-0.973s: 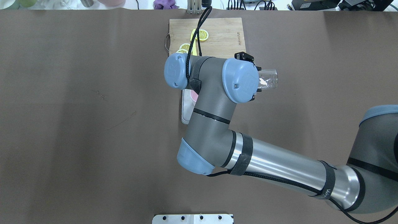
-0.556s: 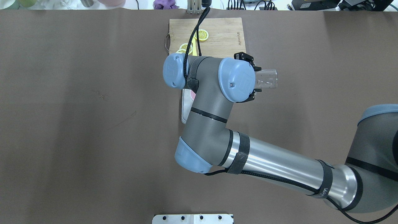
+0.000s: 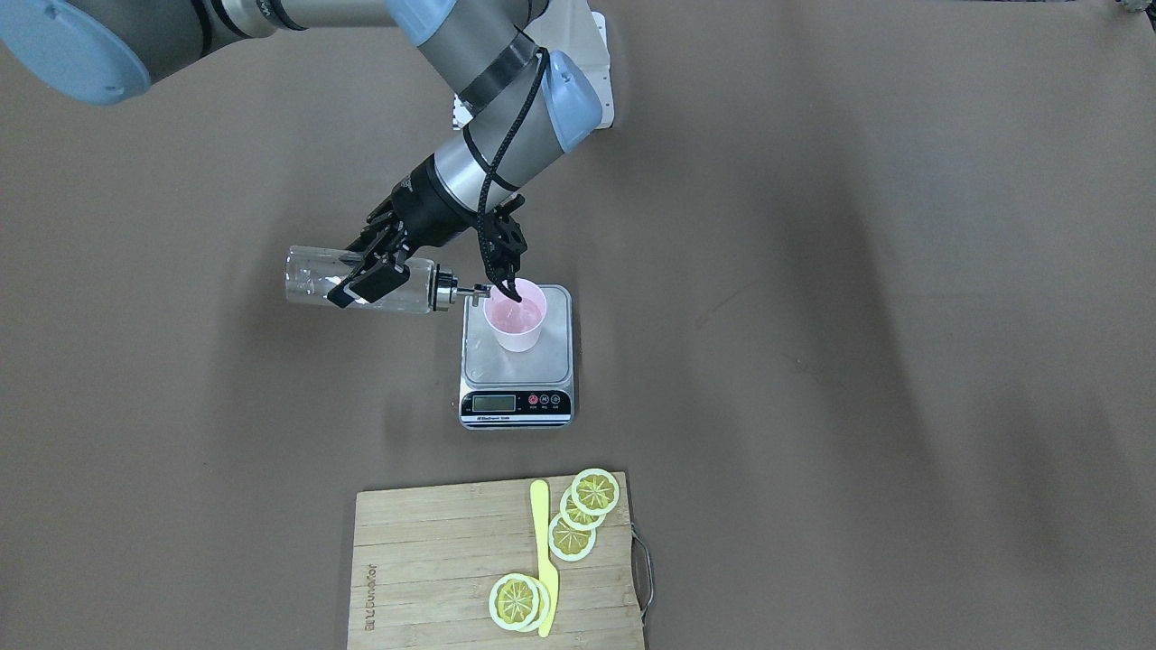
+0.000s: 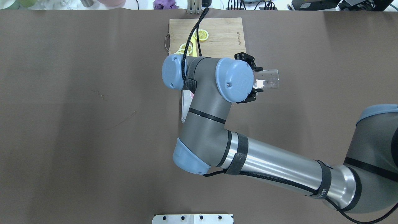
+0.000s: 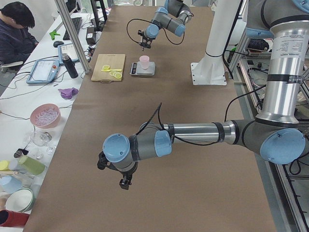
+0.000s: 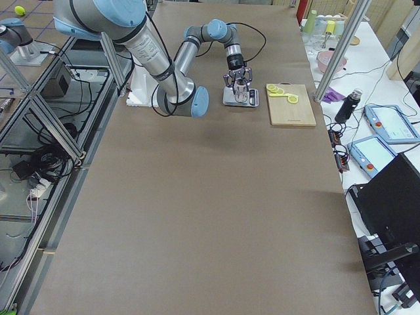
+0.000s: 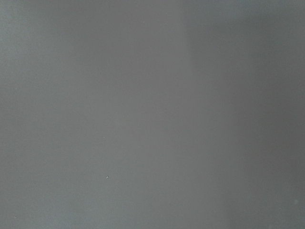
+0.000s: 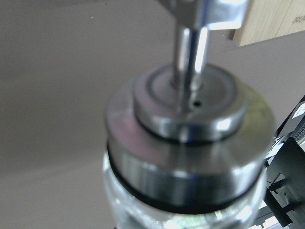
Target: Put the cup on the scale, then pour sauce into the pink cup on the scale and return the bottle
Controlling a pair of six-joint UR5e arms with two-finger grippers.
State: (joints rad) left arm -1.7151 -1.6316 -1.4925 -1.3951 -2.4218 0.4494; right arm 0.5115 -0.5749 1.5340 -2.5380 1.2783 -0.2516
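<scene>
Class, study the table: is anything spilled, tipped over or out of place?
Nothing stands out. The bottle lies sideways only because the right claw holds it so, spout over the pink cup, which stands upright on the scale. No spill shows around the scale.

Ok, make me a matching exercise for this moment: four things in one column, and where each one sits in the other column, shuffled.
Things:
1. bottle
2. cup
3. scale
4. lemon slices

Places:
A. on the cutting board
B. upright on the scale's steel platform
C. held sideways in the right gripper, spout towards the cup
D. directly on the brown table

Pairs: 1-C, 2-B, 3-D, 4-A
</scene>
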